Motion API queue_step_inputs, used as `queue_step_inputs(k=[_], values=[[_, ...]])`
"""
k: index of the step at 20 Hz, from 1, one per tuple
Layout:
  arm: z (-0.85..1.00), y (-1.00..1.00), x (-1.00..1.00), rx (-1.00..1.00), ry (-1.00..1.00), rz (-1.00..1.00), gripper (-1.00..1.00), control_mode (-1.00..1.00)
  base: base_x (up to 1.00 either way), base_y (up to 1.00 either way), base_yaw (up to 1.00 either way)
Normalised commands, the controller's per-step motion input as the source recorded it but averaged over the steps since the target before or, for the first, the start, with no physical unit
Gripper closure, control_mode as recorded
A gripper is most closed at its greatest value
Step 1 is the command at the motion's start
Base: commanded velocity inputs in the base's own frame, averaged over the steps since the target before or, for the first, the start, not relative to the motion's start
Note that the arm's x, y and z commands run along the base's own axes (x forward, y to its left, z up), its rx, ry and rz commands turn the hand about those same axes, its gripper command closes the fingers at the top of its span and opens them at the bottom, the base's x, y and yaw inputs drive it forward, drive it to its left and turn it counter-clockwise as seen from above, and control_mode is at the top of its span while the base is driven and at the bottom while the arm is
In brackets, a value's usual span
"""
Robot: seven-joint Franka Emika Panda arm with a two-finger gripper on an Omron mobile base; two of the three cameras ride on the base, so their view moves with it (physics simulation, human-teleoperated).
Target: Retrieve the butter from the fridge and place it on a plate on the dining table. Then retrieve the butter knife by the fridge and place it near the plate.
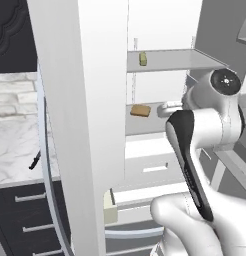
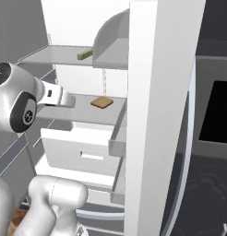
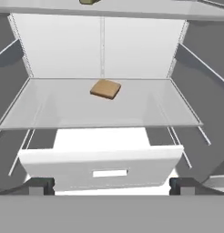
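The fridge (image 1: pixel 160 30) stands open, and its white left door (image 1: pixel 80 110) is close in front of me. The butter (image 1: pixel 143 58), a small pale yellow-green stick, lies on the upper shelf (image 2: pixel 85 54), and its end shows at the top edge of the hand view (image 3: pixel 89 2). My gripper (image 3: pixel 111 185) is open and empty, its dark fingertips (image 3: pixel 41 185) spread wide. It sits at middle-shelf height, in front of and below the butter (image 2: pixel 65 100). The butter knife (image 1: pixel 35 160) lies on the marble counter left of the fridge. The plate and the dining table are out of view.
A flat brown slab (image 3: pixel 105 89) lies on the glass middle shelf (image 3: pixel 54 113). Below it is a white drawer (image 3: pixel 102 164). The right door with its bins (image 2: pixel 152 115) hems in the opening. Dark drawers (image 1: pixel 30 215) sit under the counter, and a dark appliance (image 2: pixel 217 110) is at the right.
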Motion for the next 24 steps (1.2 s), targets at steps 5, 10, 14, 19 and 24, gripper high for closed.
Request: queue_step_inputs(k=[5, 10, 14, 19, 24], values=[[0.73, 0.03, 0.27, -0.02, -0.15, 0.0, -1.0, -1.0, 0.0, 0.0, 0.0], [0.48, 0.0, 0.19, -0.1, -0.28, 0.0, -1.0, -1.0, 0.0, 0.0, 0.0], [0.79, 0.0, 0.49, 0.0, -0.04, 0.0, -1.0, -1.0, 0.0, 0.0, 0.0], [0.4, 0.0, 0.66, 0.18, 0.06, -0.01, -1.0, -1.0, 0.0, 0.0, 0.0], [-0.2, 0.06, 0.48, 0.05, -0.06, -0.06, -1.0, -1.0, 0.0, 0.0, 0.0]])
